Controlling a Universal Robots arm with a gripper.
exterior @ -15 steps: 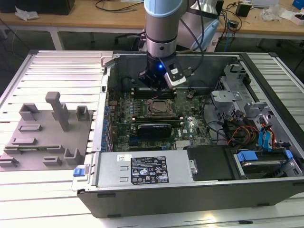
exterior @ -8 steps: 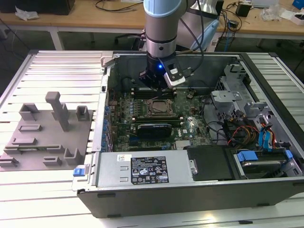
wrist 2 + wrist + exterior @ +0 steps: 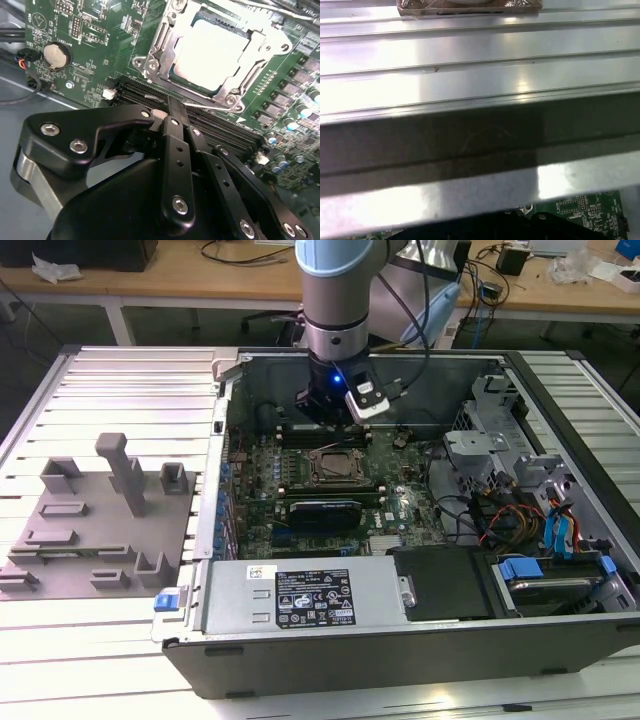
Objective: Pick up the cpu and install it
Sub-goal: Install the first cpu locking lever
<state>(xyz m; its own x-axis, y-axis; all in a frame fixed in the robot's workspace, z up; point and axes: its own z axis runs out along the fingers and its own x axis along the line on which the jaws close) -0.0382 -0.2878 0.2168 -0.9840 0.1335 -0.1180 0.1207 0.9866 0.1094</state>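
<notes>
Second wrist view: silvery-white square cpu (image 3: 216, 54)

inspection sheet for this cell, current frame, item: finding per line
Surface: ribbed aluminium table carrying an open computer case.
Job's things: cpu lies in the motherboard socket, retention frame around it.
Clutter: grey fixture plate on the exterior view's left.
End effector: end effector hangs above the memory slots beside the socket, fingers together, holding nothing.
Cables: coloured wire bundle inside the case.
Surroundings: wooden benches behind.

cpu (image 3: 212, 55) in mobo socket (image 3: 160, 42).
</notes>
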